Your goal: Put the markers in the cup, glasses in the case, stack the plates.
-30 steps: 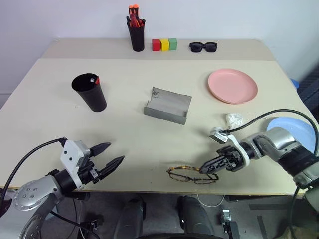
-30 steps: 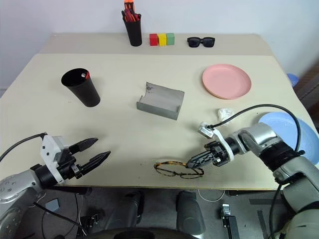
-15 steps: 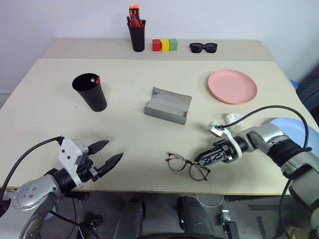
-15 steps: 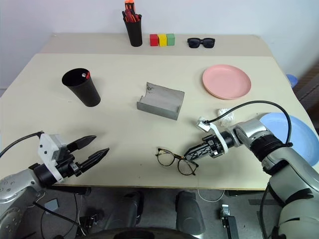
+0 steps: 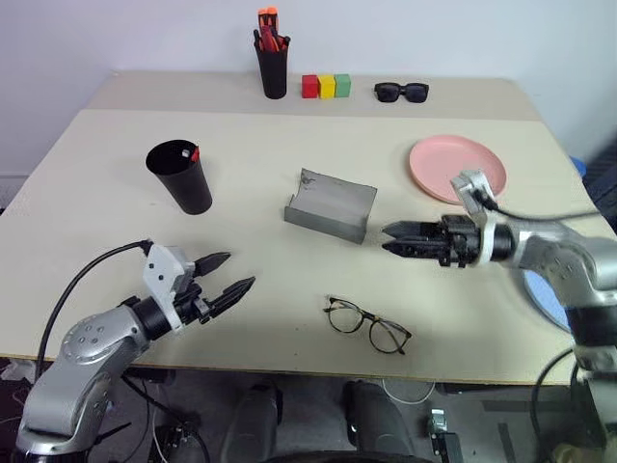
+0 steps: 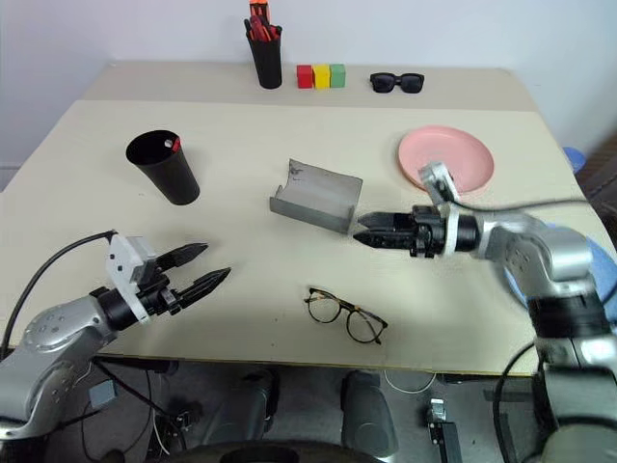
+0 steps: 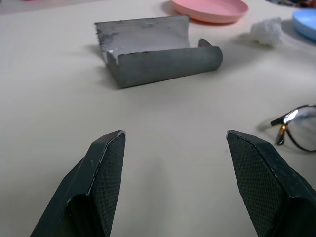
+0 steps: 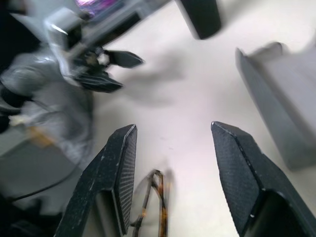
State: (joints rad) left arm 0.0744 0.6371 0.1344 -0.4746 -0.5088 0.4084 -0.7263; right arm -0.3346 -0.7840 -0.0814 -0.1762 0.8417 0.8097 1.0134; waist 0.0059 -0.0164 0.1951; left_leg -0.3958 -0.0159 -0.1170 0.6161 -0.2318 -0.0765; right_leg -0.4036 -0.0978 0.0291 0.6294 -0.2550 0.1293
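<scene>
Right claw (image 5: pixel 388 239) hangs above the desk (image 5: pixel 241 222) with its two black fingers apart and nothing between them; it points toward the robot's left, its tips just beside the near right corner of the case (image 5: pixel 328 204). The glasses (image 5: pixel 367 324) lie flat on the desk below and nearer to the robot than this claw, free of it. They have a thin dark wire frame and roundish clear lenses, and in the left wrist view one arm of the frame looks brownish. The case is grey and stands open, with a low front wall and a higher back shell. Beyond the right claw lies the salmon pink plate (image 5: pixel 457 169), and the light blue plate (image 7: pixel 306 20) is to its right at the desk's edge.

Left claw (image 5: pixel 228 274) is also open and empty, well to the left of the glasses. Far beyond it stands the black cup (image 5: pixel 180 177) with a red marker (image 5: pixel 194 153) at its rim.

The left wrist view adds a small white crumpled lump (image 7: pixel 266 31) between the two plates. The right wrist view shows the left claw opposite.
</scene>
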